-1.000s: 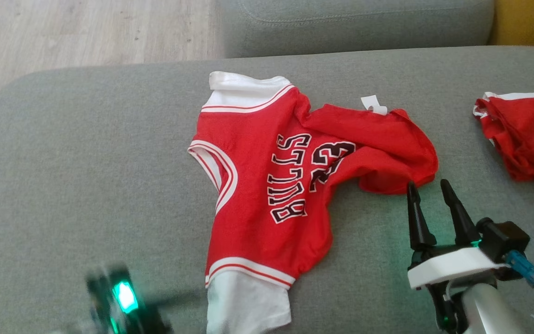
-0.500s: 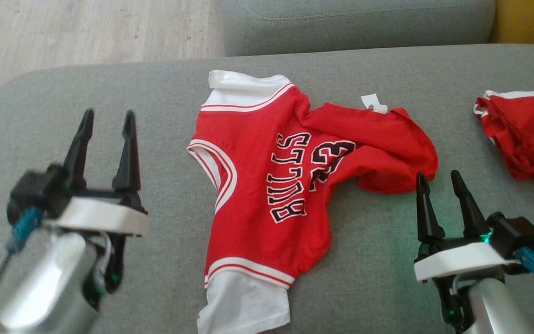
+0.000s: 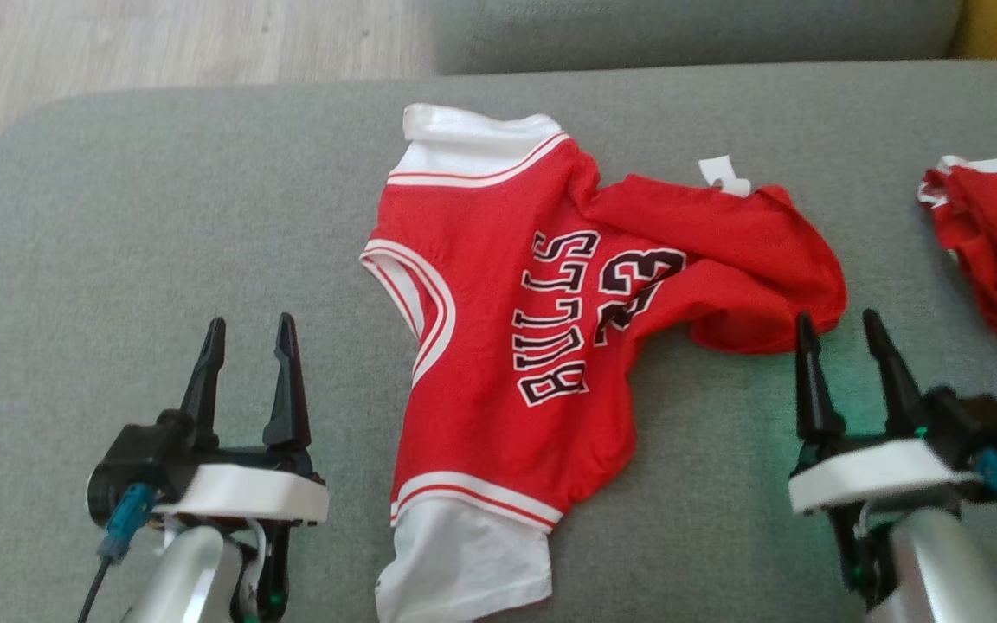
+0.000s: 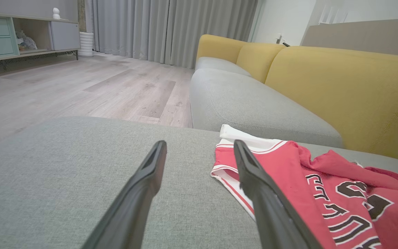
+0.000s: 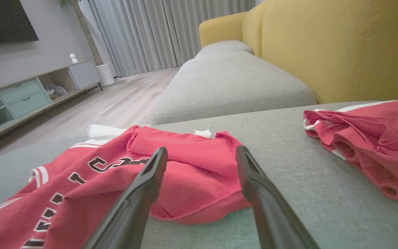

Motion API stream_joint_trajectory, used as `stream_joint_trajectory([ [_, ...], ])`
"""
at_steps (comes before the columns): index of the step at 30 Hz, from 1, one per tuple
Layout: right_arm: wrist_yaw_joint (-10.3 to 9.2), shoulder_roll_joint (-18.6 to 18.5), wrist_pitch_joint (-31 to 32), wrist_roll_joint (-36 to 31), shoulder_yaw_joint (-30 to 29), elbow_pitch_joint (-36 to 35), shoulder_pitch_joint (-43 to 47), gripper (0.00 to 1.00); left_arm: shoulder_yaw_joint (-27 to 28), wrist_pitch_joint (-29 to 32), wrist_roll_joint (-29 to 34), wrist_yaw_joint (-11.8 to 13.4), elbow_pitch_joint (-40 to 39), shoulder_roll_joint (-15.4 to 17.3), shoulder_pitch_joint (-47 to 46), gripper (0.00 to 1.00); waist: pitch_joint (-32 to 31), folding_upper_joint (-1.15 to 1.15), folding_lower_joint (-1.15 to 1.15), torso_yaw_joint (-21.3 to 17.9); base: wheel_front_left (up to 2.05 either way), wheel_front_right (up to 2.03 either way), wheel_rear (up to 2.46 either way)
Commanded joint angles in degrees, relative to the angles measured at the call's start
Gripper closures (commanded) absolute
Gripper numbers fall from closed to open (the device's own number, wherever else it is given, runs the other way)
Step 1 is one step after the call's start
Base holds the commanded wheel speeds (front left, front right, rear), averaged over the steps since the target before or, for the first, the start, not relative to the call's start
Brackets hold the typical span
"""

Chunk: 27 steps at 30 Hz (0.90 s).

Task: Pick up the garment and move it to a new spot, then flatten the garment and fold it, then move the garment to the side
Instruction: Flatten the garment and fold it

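garment [image 3: 498, 363] half-flattened at mid cushion [image 3: 118, 216], right part bunched. left gripper [image 3: 251, 320] and right gripper [image 3: 837, 316] flanking it near front edge, jaws wide apart, empty, likely poised for smoothing.

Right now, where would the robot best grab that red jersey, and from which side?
Probably the folded-over flap on the jersey's right side, approached low from the near edge by the open right end effector. That fold stands raised off the cushion just ahead of its fingers; the rest lies mostly flat.
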Motion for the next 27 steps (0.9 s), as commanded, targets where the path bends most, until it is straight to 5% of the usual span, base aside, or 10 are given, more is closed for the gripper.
stream_joint_trajectory([
  [1,-0.04,-0.18,0.89,-0.96,0.06,-0.53,-4.57,0.0,3.36,-0.36,1.29,-0.98,-0.91,-0.21,-3.02,0.0,1.06,0.0,0.0,0.56,0.0,0.0,0.0],
  [6,-0.04,-0.18,7.41,-1.62,-4.18,4.43,-11.36,0.0,5.41,-0.36,3.81,-3.45,0.34,-2.33,-3.78,0.0,3.1,0.0,0.0,1.3,0.0,0.0,0.0],
  [16,-0.04,-0.73,26.94,-13.81,-12.11,20.18,-29.05,0.0,7.85,-0.37,8.12,-8.16,3.19,-6.33,-6.23,0.0,6.71,0.0,0.0,4.62,0.0,0.0,0.0],
  [25,-0.04,-5.6,32.22,-15.72,-12.94,32.5,-36.32,0.0,8.46,-0.37,9.55,-9.97,4.72,-7.8,-6.92,0.0,7.95,0.0,0.0,7.12,0.0,0.0,0.0],
  [26,-0.04,-5.6,32.5,-15.11,-12.67,33.78,-36.9,0.15,8.57,-0.37,9.62,-10.08,4.77,-7.87,-6.92,0.0,8.01,0.0,0.0,7.21,0.0,0.0,0.0],
  [27,-0.04,-5.66,32.39,-14.56,-11.9,34.78,-37.46,0.8,8.68,-0.37,9.69,-10.17,4.82,-7.93,-6.92,0.0,8.06,0.0,0.0,7.26,0.0,0.0,0.0],
])
